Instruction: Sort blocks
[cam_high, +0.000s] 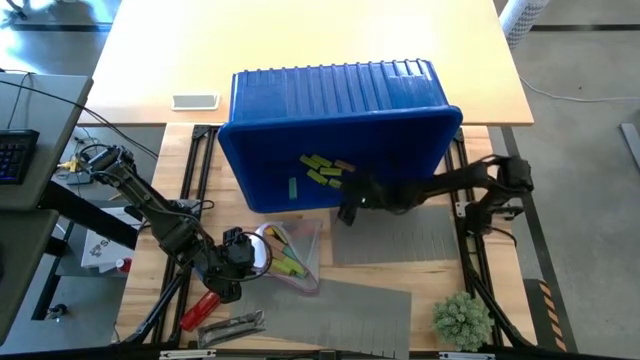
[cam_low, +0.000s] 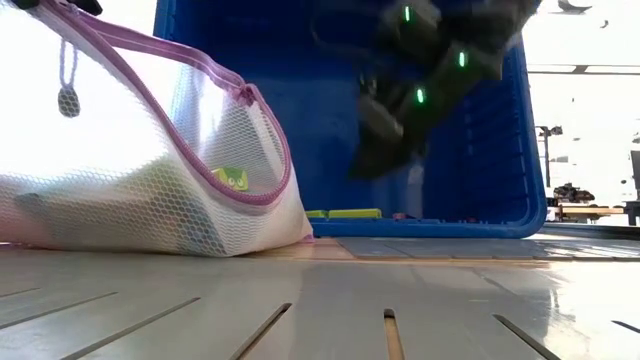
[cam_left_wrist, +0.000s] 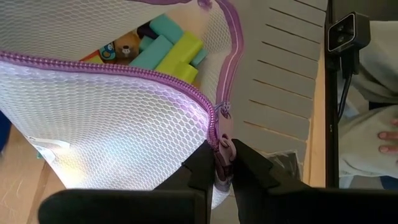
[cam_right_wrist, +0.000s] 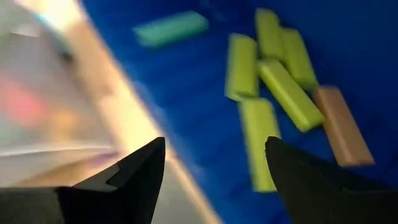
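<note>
Right wrist view is showing the right hand (cam_right_wrist: 214, 180) released over lime blocks (cam_right_wrist: 273, 93) in the blue bin (cam_high: 400, 150); descend squarely over one. Left hand (cam_left_wrist: 222, 167) is gripping the mesh bag (cam_left_wrist: 112, 137).

— Any lettering you can read anywhere?
— None; the blue bin (cam_high: 250, 150) by the right gripper (cam_high: 350, 205) is plain; the mesh pouch (cam_left_wrist: 106, 143) pinched in the left gripper (cam_left_wrist: 224, 171) carries no legible label.
— Numbers, signs?
— None legible.
</note>
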